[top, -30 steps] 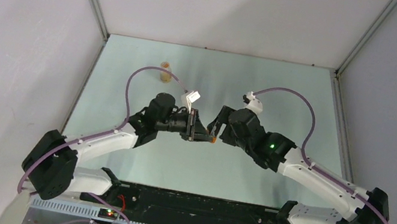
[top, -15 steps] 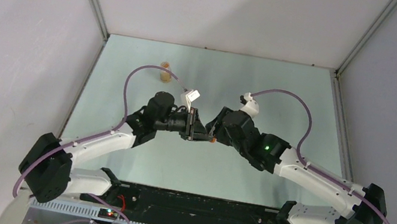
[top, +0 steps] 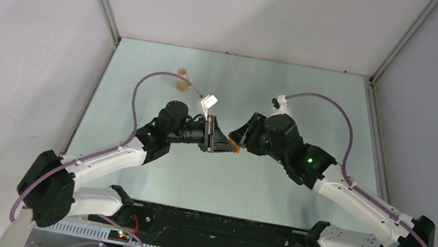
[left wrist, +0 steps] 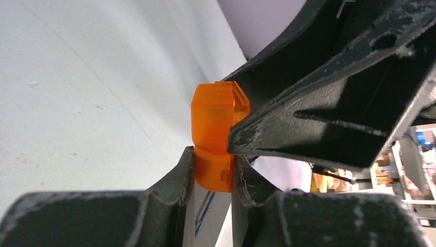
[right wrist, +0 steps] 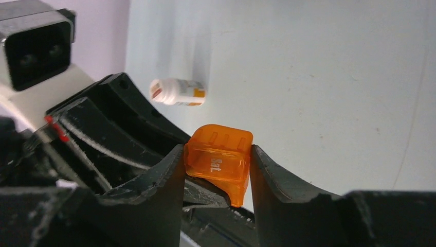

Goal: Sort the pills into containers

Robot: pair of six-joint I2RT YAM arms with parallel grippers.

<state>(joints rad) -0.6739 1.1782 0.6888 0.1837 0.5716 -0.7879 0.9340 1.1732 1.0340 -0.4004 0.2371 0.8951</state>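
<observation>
One wide, pale tabletop (top: 219,184) lies under everything. Over its middle, your left arm (top: 109,159) and right arm (top: 352,196) meet. Your left fingers (left wrist: 172,188) and right fingers (right wrist: 270,180) are both closed on the same small thing. A white pill bottle (right wrist: 177,92) stands upright on the tabletop, well apart, at the far left. Smallest is the orange pill box (left wrist: 212,123), up off the tabletop. Your left fingers pinch its bottom end, and your right fingers squeeze the top end marked "Sat.".
</observation>
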